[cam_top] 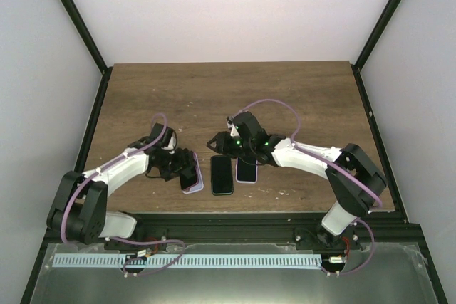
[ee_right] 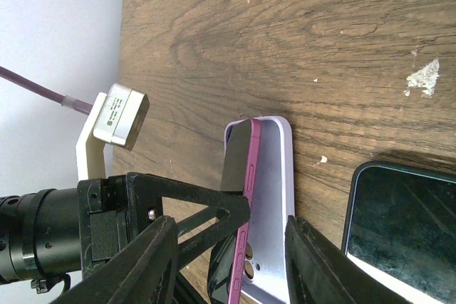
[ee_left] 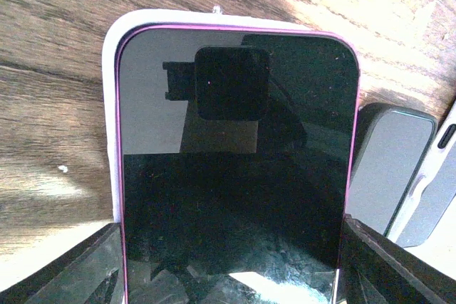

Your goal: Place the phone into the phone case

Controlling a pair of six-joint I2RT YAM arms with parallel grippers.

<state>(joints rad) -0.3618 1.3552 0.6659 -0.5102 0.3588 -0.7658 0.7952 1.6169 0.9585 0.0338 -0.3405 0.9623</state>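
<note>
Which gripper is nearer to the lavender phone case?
Left. The left gripper is right over the lavender case, holding the pink phone against it; the right gripper is off to its right, apart from it.

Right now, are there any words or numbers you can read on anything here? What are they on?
No text here can be read.
On the small silver metal box: a white label with dark print, too small and blurred to read.
On the pink-edged phone with black glass screen: screen dark, no words.
On the dark green-rimmed phone with black screen: no words.
</note>
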